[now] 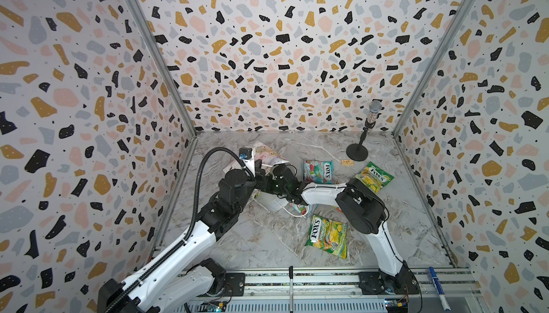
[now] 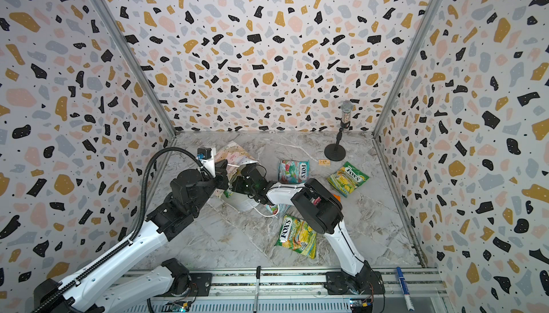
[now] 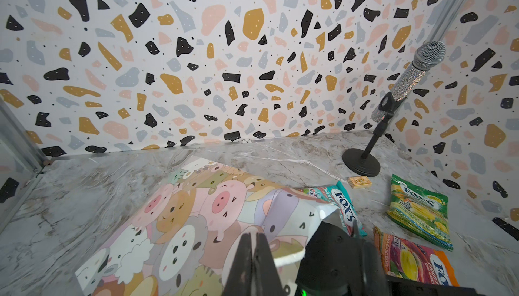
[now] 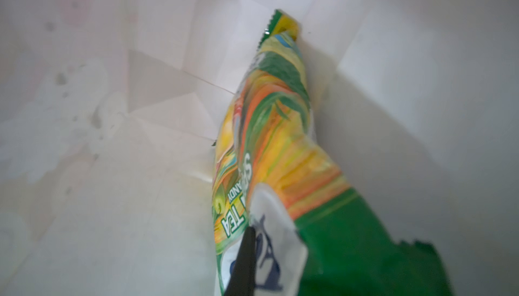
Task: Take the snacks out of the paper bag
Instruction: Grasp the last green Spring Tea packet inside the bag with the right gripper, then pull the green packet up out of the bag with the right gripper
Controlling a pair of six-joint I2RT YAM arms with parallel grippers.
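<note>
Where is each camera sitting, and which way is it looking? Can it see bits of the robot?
Top views: high above the front rail, looking down at the table; the left arm and right arm meet at the paper bag.
Left wrist: behind the left gripper, shut on the bag's rim, facing the back wall and microphone.
Right wrist: inside the bag, looking along the green-yellow packet that the right gripper pinches.
Shared: top views and left wrist both show the microphone and teal packet.

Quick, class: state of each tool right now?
Left tool: closed on the paper bag's rim.
Right tool: closed on a green-yellow packet inside the bag.
</note>
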